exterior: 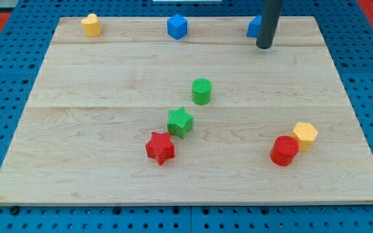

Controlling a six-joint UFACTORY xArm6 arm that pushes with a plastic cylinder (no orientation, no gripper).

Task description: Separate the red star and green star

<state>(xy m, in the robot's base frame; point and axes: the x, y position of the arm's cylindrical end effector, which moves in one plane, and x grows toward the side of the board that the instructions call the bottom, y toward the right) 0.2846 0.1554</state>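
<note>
Stars just beside each other, my tip far off.
Red star [160, 148] sits lower-left of green star [180, 122]; my tip [263, 46], a bare rod holding nothing, by the blue block [254, 27] at the view's top.

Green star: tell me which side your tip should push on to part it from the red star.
My tip is far off at the view's top right. I'd likely press the green star on its lower-left side, facing the red star, coming in through the narrow gap; that drives it up-right, though the green cylinder stands that way.

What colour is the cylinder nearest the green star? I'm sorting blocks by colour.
Green: the green cylinder, seen in the camera view.
</note>
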